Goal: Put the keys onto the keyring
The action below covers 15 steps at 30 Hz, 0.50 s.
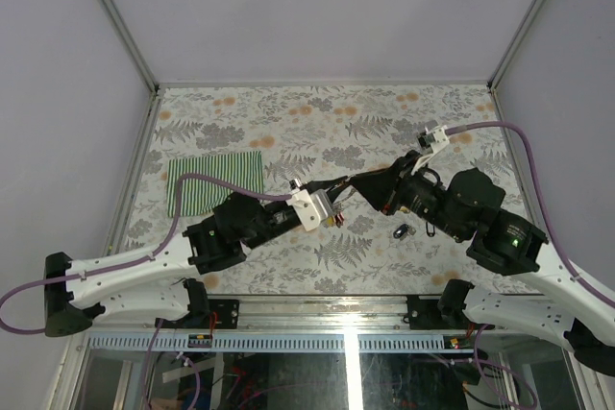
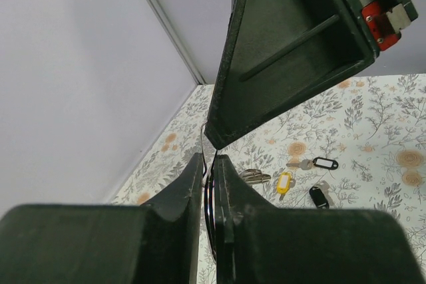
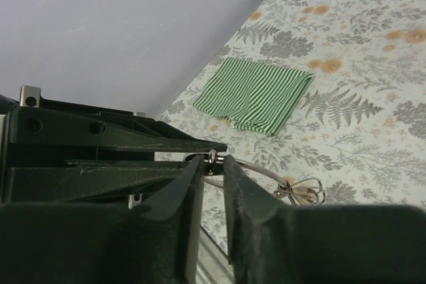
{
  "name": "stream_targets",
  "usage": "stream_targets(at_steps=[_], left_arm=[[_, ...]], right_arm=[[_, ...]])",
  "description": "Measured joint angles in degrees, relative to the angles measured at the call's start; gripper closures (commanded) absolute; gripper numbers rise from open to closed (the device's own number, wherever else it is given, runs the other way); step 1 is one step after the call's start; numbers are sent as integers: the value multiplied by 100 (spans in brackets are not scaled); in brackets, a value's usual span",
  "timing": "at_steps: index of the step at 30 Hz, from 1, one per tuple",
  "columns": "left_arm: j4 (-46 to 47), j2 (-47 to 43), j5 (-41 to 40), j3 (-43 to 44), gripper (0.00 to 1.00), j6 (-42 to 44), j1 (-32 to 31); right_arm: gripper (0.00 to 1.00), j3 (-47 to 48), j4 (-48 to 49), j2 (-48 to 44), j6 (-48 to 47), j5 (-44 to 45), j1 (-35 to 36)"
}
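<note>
Dark-green plastic left fingers (image 2: 186, 194) stand nearly closed, pinching a thin silver wire keyring (image 3: 256, 168) in the narrow gap between them. The matching right fingers (image 3: 246, 191) meet them tip to tip and are opening slightly around the wire. Both pairs hang above the grey floral-patterned worktop (image 1: 384, 112), just right of a folded green-and-white striped cloth (image 3: 256, 94). Small silver metal keys with yellow and black plastic tags (image 2: 284, 183) lie loose on the worktop, farther right of the cloth, apart from the keyring.
</note>
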Motion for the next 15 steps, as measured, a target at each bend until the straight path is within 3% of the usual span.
stream_targets(at_steps=[4,15], left_arm=[[24,-66,-11,-37,100,52,0],[-13,-76,-192,-70,100,428,0]], right_arm=[[54,-162,179,-164,-61,-28,0],[53,-352,278,-741,-101,435,0]])
